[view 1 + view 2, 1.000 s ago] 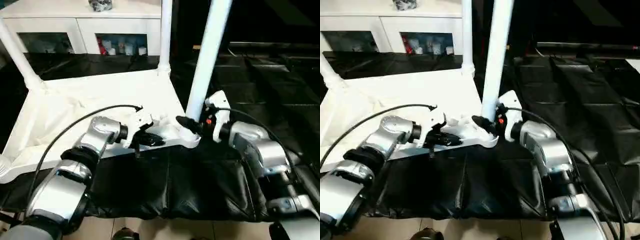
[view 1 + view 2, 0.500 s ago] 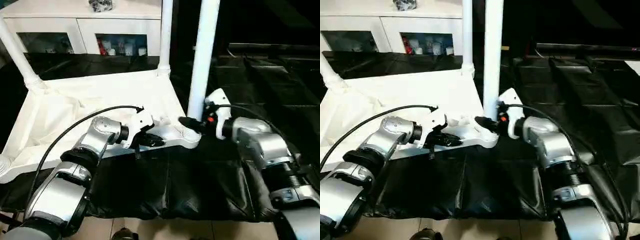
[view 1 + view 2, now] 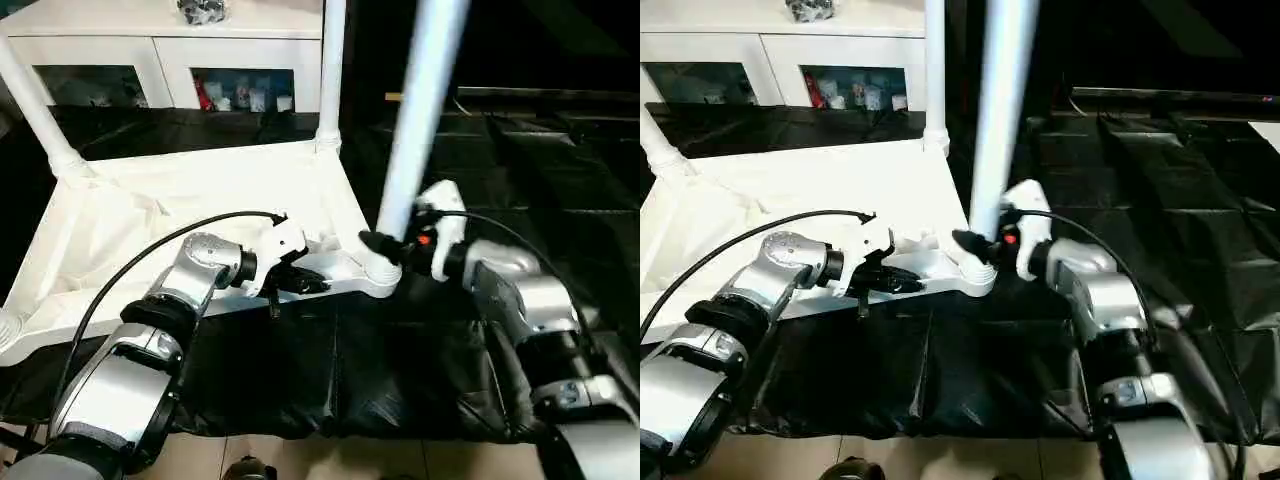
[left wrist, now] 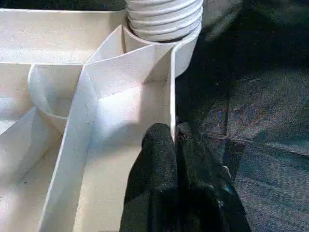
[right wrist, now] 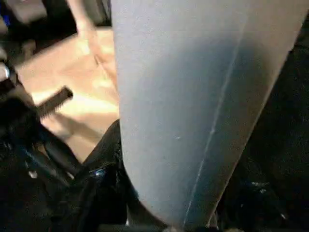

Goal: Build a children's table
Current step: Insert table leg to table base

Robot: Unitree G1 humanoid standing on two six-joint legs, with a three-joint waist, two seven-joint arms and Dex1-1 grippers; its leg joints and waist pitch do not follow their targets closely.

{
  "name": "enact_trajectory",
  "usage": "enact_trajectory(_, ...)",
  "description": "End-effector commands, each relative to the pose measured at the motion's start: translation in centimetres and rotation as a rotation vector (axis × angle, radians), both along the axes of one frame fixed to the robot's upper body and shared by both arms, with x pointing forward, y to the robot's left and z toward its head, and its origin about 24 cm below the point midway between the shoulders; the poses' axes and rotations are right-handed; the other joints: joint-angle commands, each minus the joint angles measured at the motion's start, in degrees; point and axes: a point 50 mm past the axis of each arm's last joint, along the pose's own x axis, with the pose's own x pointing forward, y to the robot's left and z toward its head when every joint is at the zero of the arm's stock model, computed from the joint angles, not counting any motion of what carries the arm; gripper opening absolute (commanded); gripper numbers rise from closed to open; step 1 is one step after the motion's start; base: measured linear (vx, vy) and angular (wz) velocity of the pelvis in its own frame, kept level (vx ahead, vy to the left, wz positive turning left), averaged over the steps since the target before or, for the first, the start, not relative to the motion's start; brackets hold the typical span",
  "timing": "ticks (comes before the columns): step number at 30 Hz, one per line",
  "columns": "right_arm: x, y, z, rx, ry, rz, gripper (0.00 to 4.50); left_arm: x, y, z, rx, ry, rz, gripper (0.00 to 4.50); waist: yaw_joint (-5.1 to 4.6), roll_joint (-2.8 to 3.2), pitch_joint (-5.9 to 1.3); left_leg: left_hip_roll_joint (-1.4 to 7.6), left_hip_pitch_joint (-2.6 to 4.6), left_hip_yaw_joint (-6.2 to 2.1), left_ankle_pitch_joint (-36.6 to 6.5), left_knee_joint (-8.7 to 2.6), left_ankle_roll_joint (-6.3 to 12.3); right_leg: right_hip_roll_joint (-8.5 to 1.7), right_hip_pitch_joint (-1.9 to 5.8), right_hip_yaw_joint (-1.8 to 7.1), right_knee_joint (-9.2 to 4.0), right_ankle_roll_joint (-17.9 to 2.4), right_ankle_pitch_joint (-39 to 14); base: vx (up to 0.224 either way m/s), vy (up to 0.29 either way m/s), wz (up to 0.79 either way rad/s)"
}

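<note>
Left wrist view: left tool pinches tabletop rim.

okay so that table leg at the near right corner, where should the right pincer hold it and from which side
Low on the leg, just above the corner socket, coming in level from the right: that side is open, while the tabletop blocks the left. The right pincer already clasps it there.

Upright legs around open tabletop
</note>
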Motion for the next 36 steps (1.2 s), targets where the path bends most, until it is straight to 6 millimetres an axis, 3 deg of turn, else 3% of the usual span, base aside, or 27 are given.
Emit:
enact_trajectory(1, -0.7, -0.1, -1.8, 0.021, 0.081, -0.002, 1.88, 0.1, -0.3, 0.4, 0.005, -0.011, -0.014, 0.00, 0.35, -0.31, -4.95, 1.43, 1.18, -0.80, -12.7, -3.79, 1.35, -3.56, 3.21, 2.54, -4.04, -13.4, -11.8, 0.000, 0.000, 0.00)
enact_trajectory(4, -1.3, -0.5, -2.6, 0.042, 0.108, -0.010, 1.88, 0.1, -0.3, 0.4, 0.005, -0.012, -0.014, 0.00, 0.48, -0.26, -4.97, 1.45, 1.11, -0.80, -12.6, -3.80, 1.45, -3.66, 3.26, 2.57, -4.03, -13.4, -11.6, 0.000, 0.000, 0.00)
enact_trajectory(5, -1.4, -0.6, -2.9, 0.055, 0.115, -0.021, 1.88, 0.1, -0.3, 0.4, 0.005, -0.012, -0.014, 0.00, 0.51, 0.08, -5.00, 1.46, 1.15, -0.85, -12.6, -3.78, 1.39, -3.64, 3.20, 2.56, -3.99, -13.4, -11.4, 0.000, 0.000, 0.00)
enact_trajectory(6, -1.5, -0.7, -2.9, 0.057, 0.116, -0.022, 1.88, 0.1, -0.3, 0.4, 0.005, -0.012, -0.014, 0.00, 0.43, -0.06, -4.98, 1.47, 1.14, -0.81, -12.7, -3.81, 1.41, -3.58, 3.19, 2.56, -4.06, -13.4, -11.3, 0.000, 0.000, 0.00)
enact_trajectory(7, -1.6, -0.8, -3.1, 0.060, 0.118, -0.030, 1.88, 0.1, -0.4, 0.4, 0.005, -0.012, -0.014, 0.00, 0.49, 0.18, -4.99, 1.44, 1.18, -0.86, -12.9, -3.82, 1.22, -3.57, 3.19, 2.51, -4.01, -13.5, -11.4, 0.000, 0.000, 0.00)
enact_trajectory(12, -2.5, -1.3, -4.5, 0.018, 0.104, -0.074, 1.88, 0.1, -0.4, 0.4, 0.009, -0.018, -0.013, 0.00, 0.59, 0.04, -4.91, 1.45, 1.25, -0.93, -14.2, -4.00, 0.78, -3.63, 3.22, 2.51, -4.31, -12.9, -12.9, 0.000, 0.000, 0.00)
enact_trajectory(14, -2.6, -1.3, -4.6, -0.022, 0.084, -0.081, 1.88, 0.2, -0.4, 0.4, 0.011, -0.020, -0.012, 0.00, 0.58, 0.37, -4.78, 1.49, 1.36, -0.99, -15.1, -4.10, 0.49, -3.67, 3.09, 2.52, -4.46, -12.6, -13.9, 0.000, 0.000, 0.00)
enact_trajectory(20, -2.2, -0.3, -3.2, -0.142, -0.018, -0.042, 1.88, 0.2, -0.4, 0.3, 0.028, -0.028, -0.015, 0.00, 0.24, 0.01, -4.55, 1.34, 1.57, -1.07, -17.2, -4.36, -0.13, -3.69, 3.10, 2.58, -5.12, -11.1, -18.5, 0.000, 0.000, 0.00)
enact_trajectory(24, -2.1, 0.5, -2.7, -0.179, -0.046, 0.006, 1.88, 0.2, -0.3, 0.3, 0.034, -0.029, -0.017, 0.00, 0.01, 0.11, -4.54, 1.38, 1.51, -1.10, -17.1, -4.41, -0.01, -3.60, 3.03, 2.58, -5.04, -11.0, -17.6, 0.000, 0.000, 0.00)
enact_trajectory(25, -2.2, 0.7, -2.7, -0.192, -0.044, 0.025, 1.88, 0.1, -0.3, 0.3, 0.036, -0.030, -0.019, 0.00, -0.07, -0.38, -4.51, 1.35, 1.46, -1.04, -17.0, -4.41, 0.12, -3.54, 3.04, 2.60, -5.06, -11.0, -17.7, 0.000, 0.000, 0.00)
enact_trajectory(26, -2.2, 0.8, -2.7, -0.202, -0.041, 0.041, 1.88, 0.1, -0.3, 0.2, 0.038, -0.031, -0.020, 0.00, -0.01, -0.09, -4.47, 1.34, 1.52, -1.07, -16.9, -4.42, 0.13, -3.61, 3.02, 2.60, -5.05, -10.9, -18.3, 0.000, 0.000, 0.00)
enact_trajectory(36, -2.7, 1.5, -3.9, -0.272, 0.005, 0.167, 1.88, -0.1, -0.1, 0.1, 0.046, -0.031, -0.041, 0.00, -0.18, -0.24, -4.39, 1.43, 1.60, -1.08, -17.7, -4.55, 0.22, -3.57, 2.94, 2.64, -5.19, -10.6, -19.0, 0.000, 0.000, 0.00)
